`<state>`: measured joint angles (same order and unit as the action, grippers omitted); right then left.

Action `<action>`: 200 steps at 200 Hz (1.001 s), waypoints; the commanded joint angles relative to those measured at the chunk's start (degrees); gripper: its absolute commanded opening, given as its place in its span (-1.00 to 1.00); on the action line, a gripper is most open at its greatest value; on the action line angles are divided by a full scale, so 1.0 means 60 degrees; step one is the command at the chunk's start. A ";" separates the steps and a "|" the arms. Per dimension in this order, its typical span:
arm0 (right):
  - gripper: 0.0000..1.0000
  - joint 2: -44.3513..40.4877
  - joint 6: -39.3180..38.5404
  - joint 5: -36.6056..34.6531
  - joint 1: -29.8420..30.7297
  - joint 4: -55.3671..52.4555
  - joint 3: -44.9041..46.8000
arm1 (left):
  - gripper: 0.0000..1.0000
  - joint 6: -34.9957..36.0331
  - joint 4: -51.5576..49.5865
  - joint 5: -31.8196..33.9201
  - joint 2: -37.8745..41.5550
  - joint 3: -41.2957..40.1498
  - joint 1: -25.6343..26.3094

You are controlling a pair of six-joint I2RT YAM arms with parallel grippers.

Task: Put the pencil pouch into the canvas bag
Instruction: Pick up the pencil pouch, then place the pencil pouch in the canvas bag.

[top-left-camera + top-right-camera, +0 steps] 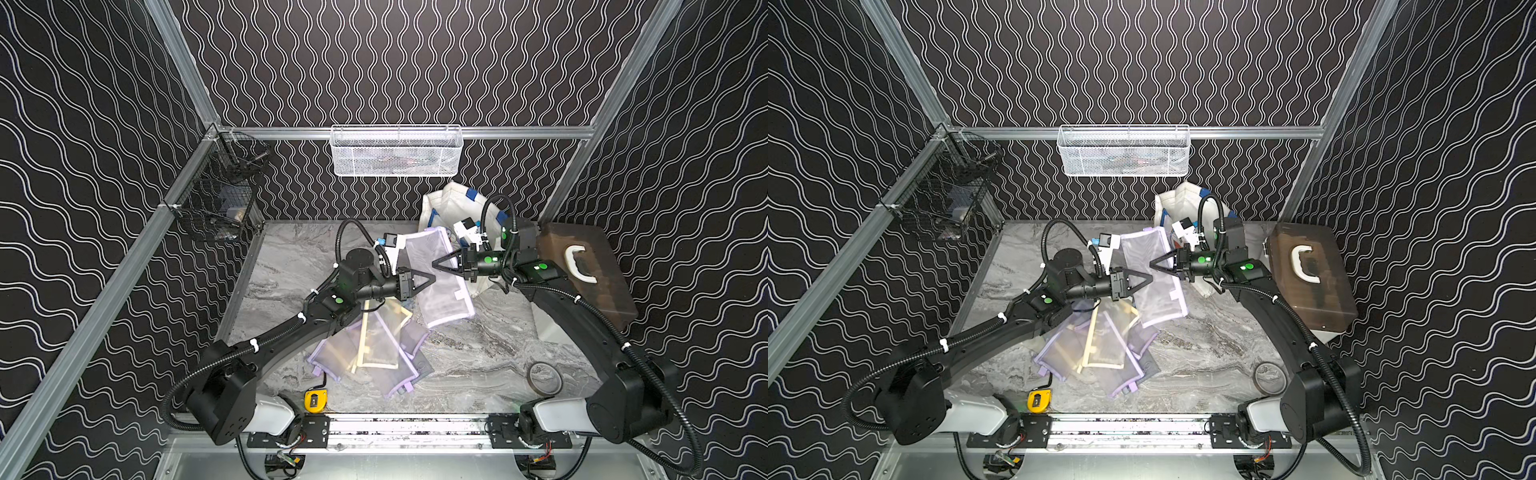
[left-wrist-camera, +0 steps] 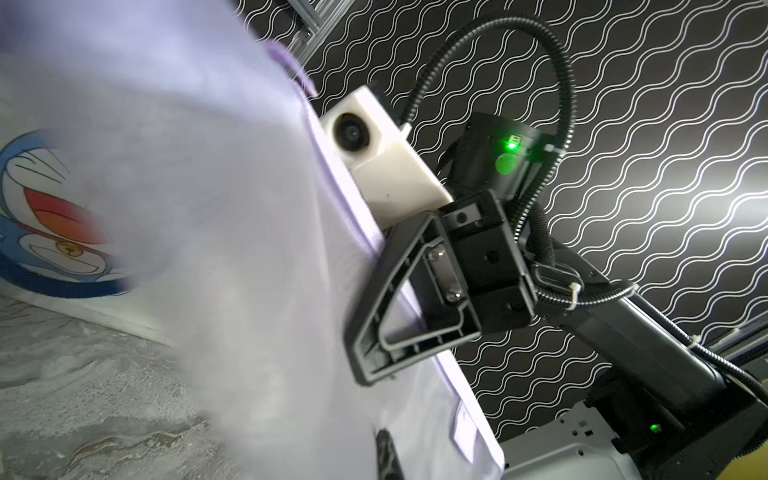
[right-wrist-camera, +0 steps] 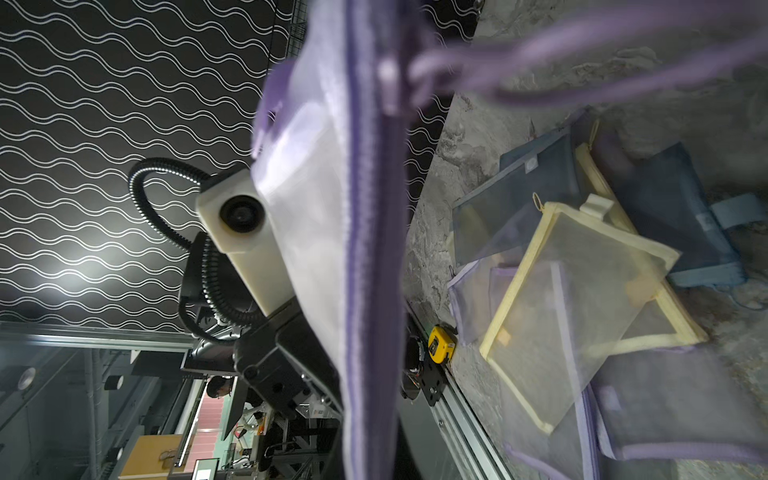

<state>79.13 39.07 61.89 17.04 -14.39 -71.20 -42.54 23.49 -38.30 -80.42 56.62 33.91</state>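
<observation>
**Limp mesh pouch pinched between two hands, short of the bag**

The pencil pouch (image 1: pixel 442 299) hung in the air above the marbled worktop (image 1: pixel 478 353), just in front of the canvas bag (image 1: pixel 451 201), which slumped at the back right. Both hands were pressed together on it. The left hand (image 1: pixel 430 280) pinched one long edge and the right hand (image 1: pixel 437 264) nipped the edge on the bag's side, so their tips nearly met across the cloth.

The pouch was a flat rectangle of thin, see-through mesh with lavender binding and a zipper. Cloth that limp would probably sag and fold, and a trailing corner could catch on the bag's rim. The bag was soft white fabric with blue handles, and its mouth looked partly collapsed. With the right arm lying across it, a careless push might close the opening or tip the bag over. If the two pinches pulled against each other, one grip could slip off the binding. A dropped pouch might land by the heap of other pouches (image 1: pixel 376 347), which were similar lavender and yellow mesh.
</observation>
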 commanded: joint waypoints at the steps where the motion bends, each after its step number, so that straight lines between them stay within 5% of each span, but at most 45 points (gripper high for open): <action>1: -1.00 -0.0172 -0.0622 -0.0153 -0.0025 -0.0383 -0.0213 | -1.00 -0.0060 -0.0113 0.0116 -0.0105 0.0192 -0.0053; 78: -1.00 0.0306 -0.1772 -0.0919 -0.0336 -0.1403 -0.1571 | -0.28 0.0053 -0.0912 0.1151 0.0042 -0.0042 -0.0421; 131: -1.00 0.0920 -0.2840 -0.1673 -0.0399 -0.2620 -0.3109 | 0.80 0.0168 -0.1382 0.1371 0.0190 0.0041 -0.0898; 172: -1.00 0.2259 -0.5329 -0.6017 -0.0437 -0.5910 -0.6760 | 0.92 0.0467 -0.2315 0.1945 0.0526 -0.0299 -0.1111; 200: -1.00 0.3233 -0.6474 -0.9073 -0.0444 -0.6272 -0.8389 | 0.92 0.0730 -0.2915 0.2046 0.0812 -0.0440 -0.1191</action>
<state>94.91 10.00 28.23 14.41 -45.04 -116.55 -40.56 9.10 -27.44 -77.06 54.35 27.16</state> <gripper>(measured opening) 0.050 0.961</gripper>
